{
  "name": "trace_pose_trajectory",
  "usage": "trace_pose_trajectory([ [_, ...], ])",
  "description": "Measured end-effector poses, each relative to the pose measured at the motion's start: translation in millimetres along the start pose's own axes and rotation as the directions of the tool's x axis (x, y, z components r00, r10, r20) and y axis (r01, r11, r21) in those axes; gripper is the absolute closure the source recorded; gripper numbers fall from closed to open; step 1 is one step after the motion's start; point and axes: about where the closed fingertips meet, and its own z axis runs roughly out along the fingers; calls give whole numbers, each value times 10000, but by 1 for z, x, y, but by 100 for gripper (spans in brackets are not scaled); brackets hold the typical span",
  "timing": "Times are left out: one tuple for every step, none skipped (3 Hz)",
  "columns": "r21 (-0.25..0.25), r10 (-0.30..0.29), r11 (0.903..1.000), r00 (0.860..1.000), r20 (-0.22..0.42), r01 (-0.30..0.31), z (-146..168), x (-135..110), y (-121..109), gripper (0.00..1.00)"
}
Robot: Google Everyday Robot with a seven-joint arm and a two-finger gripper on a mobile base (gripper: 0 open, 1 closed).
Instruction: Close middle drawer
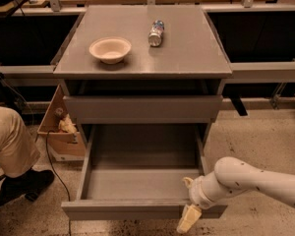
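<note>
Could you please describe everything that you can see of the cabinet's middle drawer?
The middle drawer is a wide, shallow grey box with a plain, flat, handleless front, and it looks like painted wood or laminate. It is pulled far out of the cabinet, sits level below the top drawer, and nothing shows in its grey inside. The gripper is at the right end of its front panel, seemingly against it, though actual contact cannot be confirmed.

The claw (188,205) sits at the open middle drawer (137,183) front's right end.
</note>
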Motion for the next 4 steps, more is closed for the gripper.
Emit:
trace_pose_trajectory([
  [229,-35,9997,9997,235,29,10,-6,-19,0],
  [589,11,9983,9993,369,-33,17,-12,-34,0],
  [901,111,9958,9987,491,-155,23,-15,-42,18],
  [1231,176,9921,9977,650,-255,32,-23,-52,43],
])
